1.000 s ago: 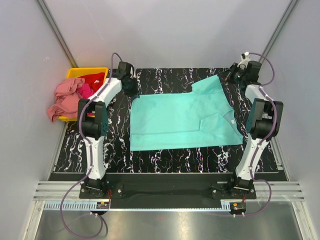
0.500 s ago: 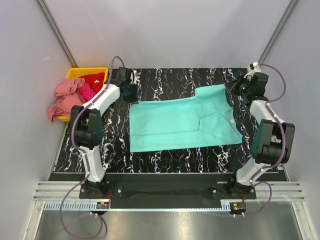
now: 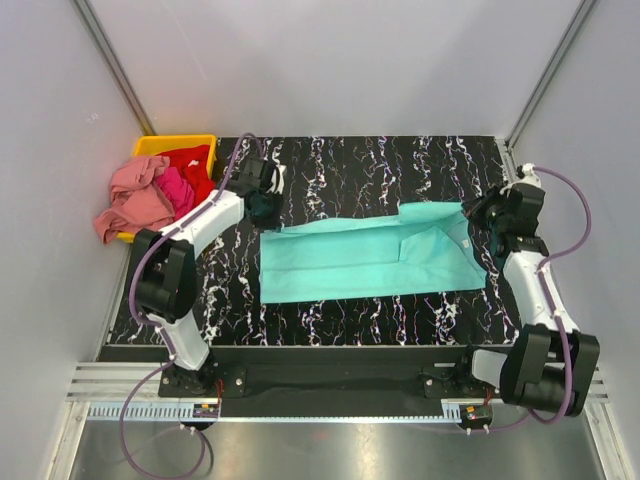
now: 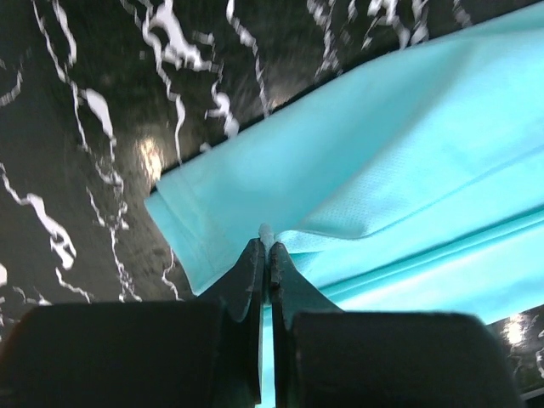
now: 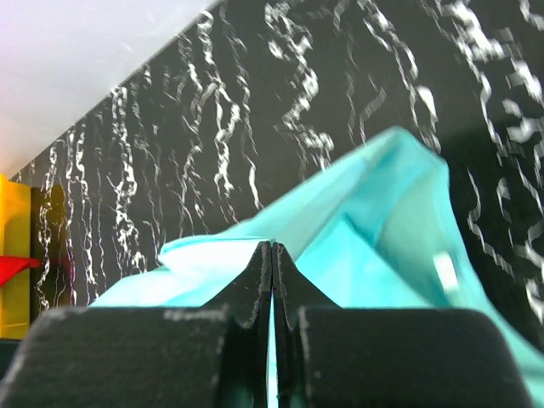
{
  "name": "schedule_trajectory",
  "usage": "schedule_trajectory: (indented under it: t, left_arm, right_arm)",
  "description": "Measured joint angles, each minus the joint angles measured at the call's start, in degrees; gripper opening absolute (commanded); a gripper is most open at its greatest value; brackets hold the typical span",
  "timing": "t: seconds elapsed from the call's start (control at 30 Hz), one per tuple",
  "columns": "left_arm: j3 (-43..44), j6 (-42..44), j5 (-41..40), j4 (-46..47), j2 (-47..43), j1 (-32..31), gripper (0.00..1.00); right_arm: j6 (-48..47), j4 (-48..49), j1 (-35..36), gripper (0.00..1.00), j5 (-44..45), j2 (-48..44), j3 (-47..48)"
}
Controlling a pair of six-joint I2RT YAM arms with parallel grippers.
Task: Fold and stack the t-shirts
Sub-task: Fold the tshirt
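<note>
The left gripper (image 4: pixel 266 248) and right gripper (image 5: pixel 271 248) were each clamped on the far edge of the soft turquoise-teal cloth t-shirt (image 3: pixel 360 265), mid-way across the black marbled worktop (image 3: pixel 380 165): 1 lengthwise fold in hand. The next move (probably) called for releasing that edge.

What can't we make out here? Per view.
- Top view: where left jaws and right jaws pinch the turquoise-teal cloth t-shirt; the wrists cover it.
- Top view: the bunched pink and red cloth shirts in the yellow plastic bin overlap; count unclear.
- Right wrist: the shirt's white neck label is blurred.
- Left wrist: shirt cut off by right edge.
</note>
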Motion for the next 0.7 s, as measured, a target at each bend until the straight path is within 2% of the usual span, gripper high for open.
schedule_trajectory:
  t: [0.4, 0.6, 0.7]
  left_arm:
    - [-6.3, 0.1, -3.3, -0.8, -1.3, -0.5, 0.01]
    - [-7.1, 0.8, -6.4, -1.0, -1.4, -1.7, 0.13]
    - [-8.1, 0.9, -7.5, -1.1, -2.1, -2.3, 0.33]
  right_arm:
    - [8.5, -11.3, 0.0, 0.0, 4.5, -9.0, -10.6]
    - [8.4, -14.1, 0.0, 0.0, 6.0, -11.4, -10.8]
    - [8.5, -14.4, 0.0, 0.0, 5.6, -11.8, -10.6]
